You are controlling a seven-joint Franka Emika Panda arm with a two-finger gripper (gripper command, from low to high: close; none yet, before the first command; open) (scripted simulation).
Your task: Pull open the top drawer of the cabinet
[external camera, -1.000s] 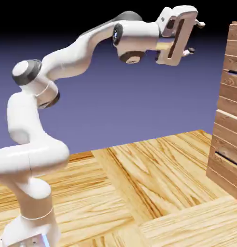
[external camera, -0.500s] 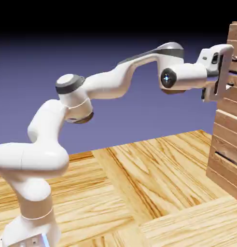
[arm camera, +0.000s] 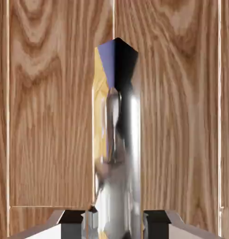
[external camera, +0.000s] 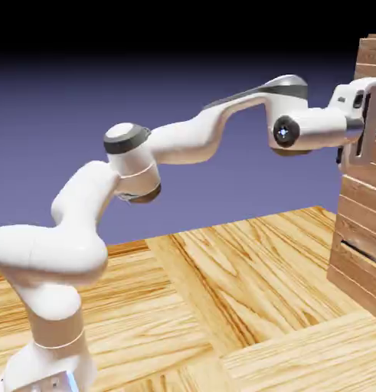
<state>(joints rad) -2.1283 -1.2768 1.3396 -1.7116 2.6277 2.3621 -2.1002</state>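
Before a blue-violet backdrop, over a light wood floor (external camera: 244,276), we see the white arm (external camera: 183,138) stretched level to the exterior view's right; the cabinet (external camera: 363,230) stands at that edge, and the gripper (arm camera: 114,228) sits against the top drawer (external camera: 371,76); in the hand view plank wood fills the frame, and the shiny metal handle (arm camera: 118,163) runs between the two spread fingertips (arm camera: 72,218); we cannot tell whether they touch it.

Light wood-plank floor (external camera: 221,291) under a plain blue-violet backdrop (external camera: 183,115) darkening upward.
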